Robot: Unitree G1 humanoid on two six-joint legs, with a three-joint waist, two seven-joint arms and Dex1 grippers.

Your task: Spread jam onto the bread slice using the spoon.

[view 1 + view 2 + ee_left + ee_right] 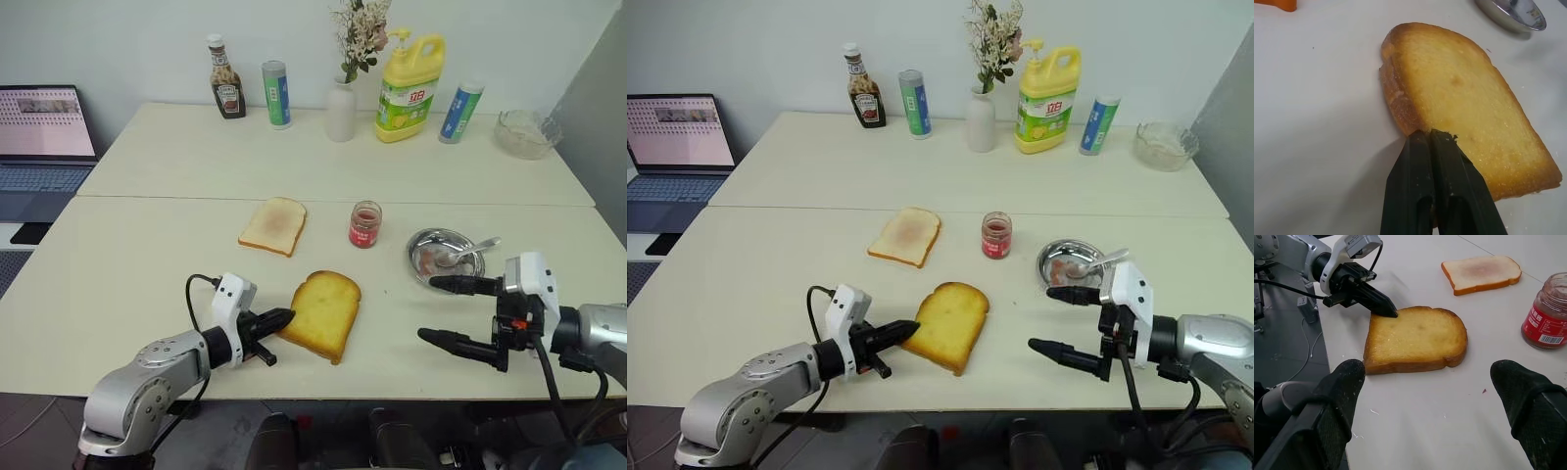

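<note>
The golden bread slice (323, 313) lies flat near the table's front edge. My left gripper (290, 315) is shut, with nothing between its fingers, and its tips touch the slice's left crust (1400, 105). My right gripper (427, 309) hovers open to the right of the slice, holding nothing. Just beyond it, the spoon (472, 251) rests in a round metal dish (421, 240). The jam jar (365, 225) stands open behind the slice, to the left of the dish.
A paler slice (273, 225) lies left of the jar. Along the far edge stand a ketchup bottle (227, 90), two cans, a vase (341, 110), a yellow detergent bottle (409, 88) and a glass bowl (527, 132). A laptop (39, 137) sits off to the left.
</note>
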